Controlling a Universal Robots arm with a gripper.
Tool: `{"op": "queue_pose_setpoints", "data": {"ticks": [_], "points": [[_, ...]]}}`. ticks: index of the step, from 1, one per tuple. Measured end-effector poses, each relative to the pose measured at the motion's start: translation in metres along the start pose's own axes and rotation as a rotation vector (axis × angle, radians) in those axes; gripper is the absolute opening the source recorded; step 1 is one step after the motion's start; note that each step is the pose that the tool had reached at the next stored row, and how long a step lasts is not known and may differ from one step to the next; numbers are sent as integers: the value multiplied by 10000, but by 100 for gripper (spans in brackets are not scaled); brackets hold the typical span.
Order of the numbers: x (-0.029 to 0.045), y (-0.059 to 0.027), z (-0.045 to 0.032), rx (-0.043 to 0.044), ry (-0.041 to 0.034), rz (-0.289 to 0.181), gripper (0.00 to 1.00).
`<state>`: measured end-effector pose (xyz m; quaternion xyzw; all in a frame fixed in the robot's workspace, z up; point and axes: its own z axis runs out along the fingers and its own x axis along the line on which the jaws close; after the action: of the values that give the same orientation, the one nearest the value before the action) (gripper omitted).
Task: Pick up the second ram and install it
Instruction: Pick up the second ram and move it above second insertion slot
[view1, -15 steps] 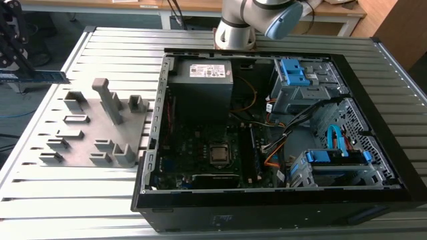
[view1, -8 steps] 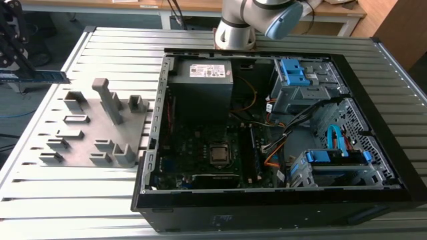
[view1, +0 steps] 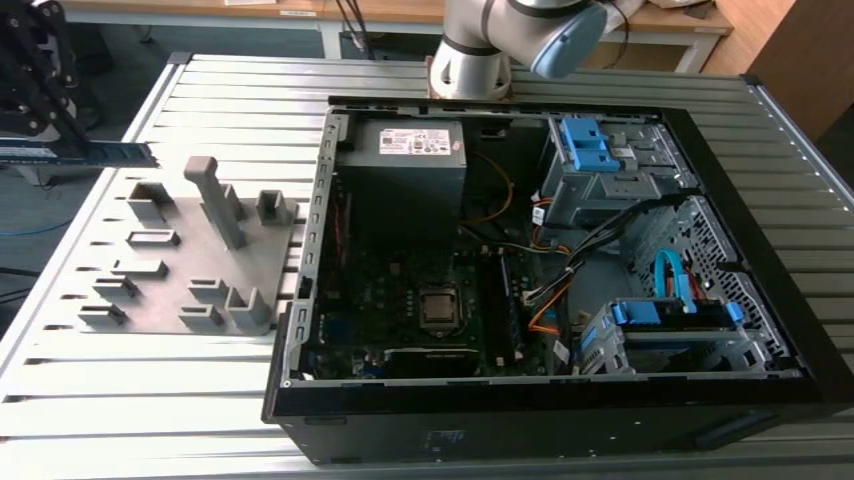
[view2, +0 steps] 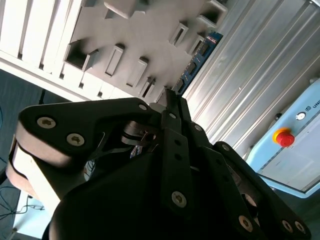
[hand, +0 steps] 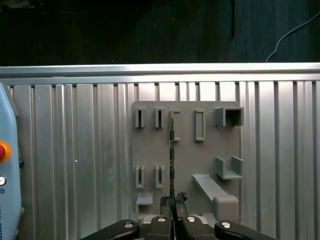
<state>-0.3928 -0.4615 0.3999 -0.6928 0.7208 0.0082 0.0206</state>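
**Gripper clamped on the second ram, well clear of the open case**

The black two-fingered gripper (view1: 64, 138) stood at the exterior view's left edge. Its fingers were closed on the second ram (view1: 114, 154), a long, thin, flat blue-green memory stick. The stick jutted from the fingertips towards the exterior view's right, held in the air. Its free end was near the far corner of the grey plastic holder tray (view1: 260, 255), which carried raised blocks and slots.

In the first wrist view the second ram (hand: 171, 150) showed edge-on as a thin dark line. It ran from the gripper (hand: 172, 220) out across the holder tray (hand: 200, 160). In the second wrist view the stick (view2: 200, 57) reached from the gripper (view2: 170, 100) past the tray (view2: 145, 35).

The tray lay on the ribbed metal table (view1: 214, 90), just beside the black computer case (view1: 534, 420). The case lay open on its side with its dark motherboard (view1: 400, 290) exposed. The second ram was well apart from that board. A round red button (view2: 283, 137) sat on a pale blue box beyond the table.
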Motion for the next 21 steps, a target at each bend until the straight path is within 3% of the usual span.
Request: {"op": "queue_pose_setpoints", "data": {"ticks": [21], "points": [[-16,-398,8,1,-1,0,14]]}}
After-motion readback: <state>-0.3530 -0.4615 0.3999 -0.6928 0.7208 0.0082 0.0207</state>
